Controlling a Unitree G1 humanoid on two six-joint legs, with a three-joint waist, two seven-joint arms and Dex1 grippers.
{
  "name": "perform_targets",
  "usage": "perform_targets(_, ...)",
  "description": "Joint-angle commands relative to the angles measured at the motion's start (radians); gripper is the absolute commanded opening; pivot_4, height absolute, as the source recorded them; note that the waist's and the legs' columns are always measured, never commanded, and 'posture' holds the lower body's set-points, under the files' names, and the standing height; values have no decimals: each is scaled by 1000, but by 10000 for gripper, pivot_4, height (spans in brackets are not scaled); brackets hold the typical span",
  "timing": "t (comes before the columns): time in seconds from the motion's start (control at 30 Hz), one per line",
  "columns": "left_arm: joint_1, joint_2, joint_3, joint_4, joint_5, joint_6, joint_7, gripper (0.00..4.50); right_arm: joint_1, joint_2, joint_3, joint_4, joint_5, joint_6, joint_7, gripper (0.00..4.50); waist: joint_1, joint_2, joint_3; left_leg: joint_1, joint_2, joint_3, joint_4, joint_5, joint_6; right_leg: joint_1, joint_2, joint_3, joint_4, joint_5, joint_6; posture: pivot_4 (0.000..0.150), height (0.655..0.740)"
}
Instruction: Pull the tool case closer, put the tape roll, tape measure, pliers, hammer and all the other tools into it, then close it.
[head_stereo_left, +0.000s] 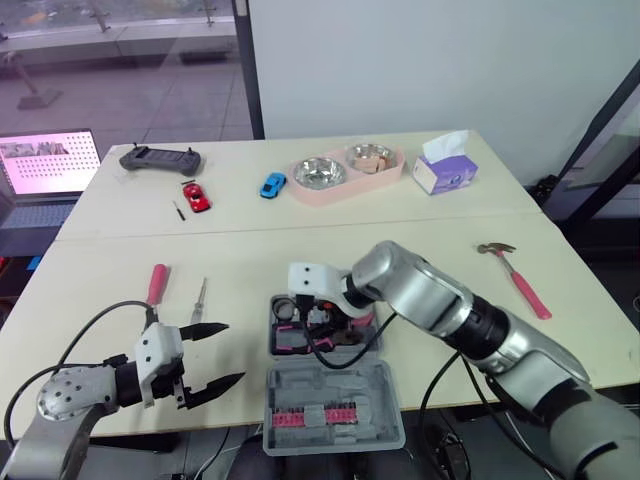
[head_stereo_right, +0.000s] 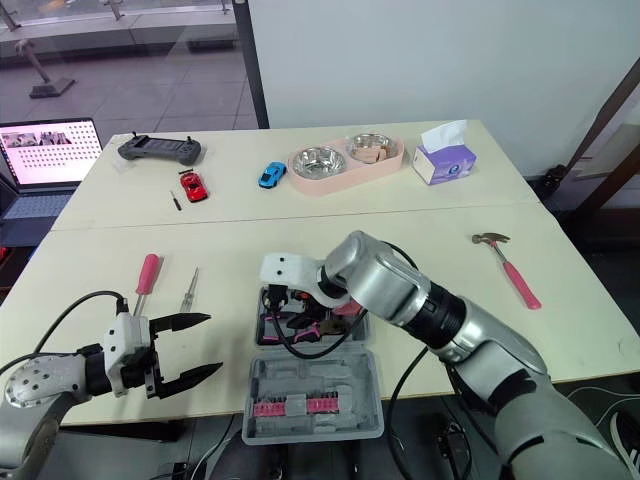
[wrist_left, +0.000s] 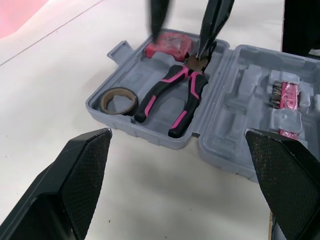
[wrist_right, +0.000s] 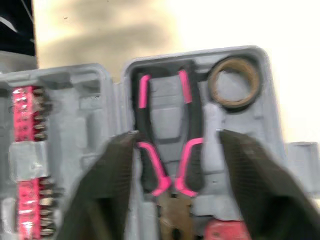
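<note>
Pliers (wrist_left: 192, 89) seated in tool case (head_stereo_left: 330, 385), under spread right hand (wrist_right: 177, 135); left hand (head_stereo_left: 232, 352) likewise spread. Best withdrawn straight upward, clear of handles.

Open tool case (head_stereo_right: 312, 382), hammer (head_stereo_right: 510, 268) well apart

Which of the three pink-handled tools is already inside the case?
The pliers, lying in the open case; the hammer and the screwdriver are both out on the table.
</note>
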Motion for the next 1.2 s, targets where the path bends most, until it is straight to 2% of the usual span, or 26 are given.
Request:
perform_targets(0.03,-5,6,14,-28,-17,3,8,45000,149,8,-116,-85,-38,-115,-161,5455,2,0,0,0,0,0,0,0,0,0,0,0,0,0,0,1500,7400)
perform_targets(0.07,-2,6,18,-33,-20,7,10,45000,209,17,-146,-109,-38,-145,-200,459,3,-1,0,0,0,-1,0,0,0,1,0,0,0,0,0,1500,7400)
perform_targets(0.2,5,12,24,-36,-25,9,6,45000,358,85,-211,-154,-23,-289,-295,459,-3,-1,0,0,0,0,0,0,0,1,0,0,-1,0,0,1500,7400)
perform_targets(0.4,-3,17,33,-40,-34,21,5,45000,535,138,-264,-61,-59,-525,-431,459,3,-2,-1,1,1,-2,-1,0,0,2,2,0,-1,0,0,1500,7400)
perform_targets(0.57,-3,20,34,-39,-35,21,-1,45000,599,134,-253,17,-83,-650,-430,459,0,-2,-1,1,0,-1,0,0,0,3,1,0,-2,-1,-1,1500,7400)
perform_targets(0.97,0,20,31,-43,-32,19,-2,45000,604,142,-236,110,-125,-703,-422,459,0,-2,-1,2,0,-2,0,0,0,3,2,0,-1,-1,-1,1500,7400)
perform_targets(1.2,2,18,32,-48,-32,20,4,45000,587,115,-159,221,-208,-550,-388,459,-1,-5,-5,5,1,-2,-1,0,0,6,2,0,-1,-2,-3,1500,7400)
